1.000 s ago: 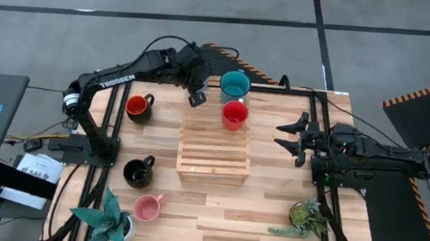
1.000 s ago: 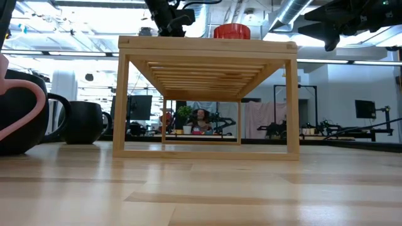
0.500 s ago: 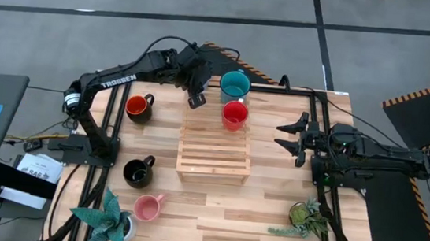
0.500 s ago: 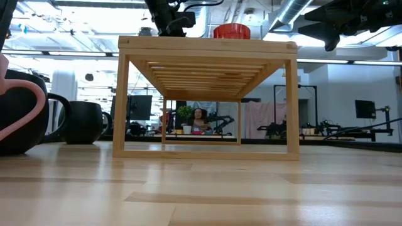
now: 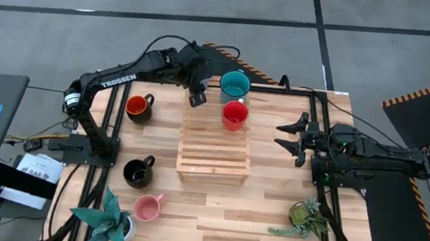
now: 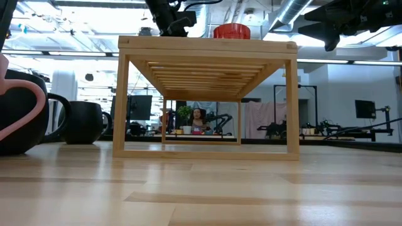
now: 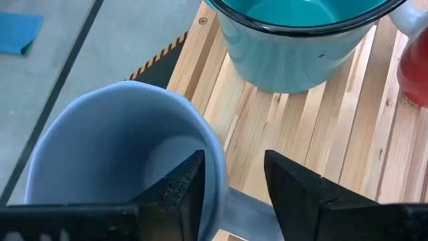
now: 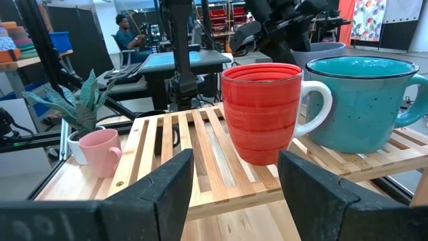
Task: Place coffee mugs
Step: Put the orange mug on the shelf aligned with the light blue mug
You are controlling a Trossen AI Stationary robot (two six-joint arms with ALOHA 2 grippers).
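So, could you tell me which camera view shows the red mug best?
The right wrist view: the red mug stands close and whole on the wooden rack, handle toward the teal mug. The high view shows it small from above, the low view only its rim, the left wrist view just a red edge.

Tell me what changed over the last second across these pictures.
Little visibly moved. The left gripper is opening at the grey-blue mug beside the teal mug; the red mug sits on the wooden rack, and the right gripper waits open.
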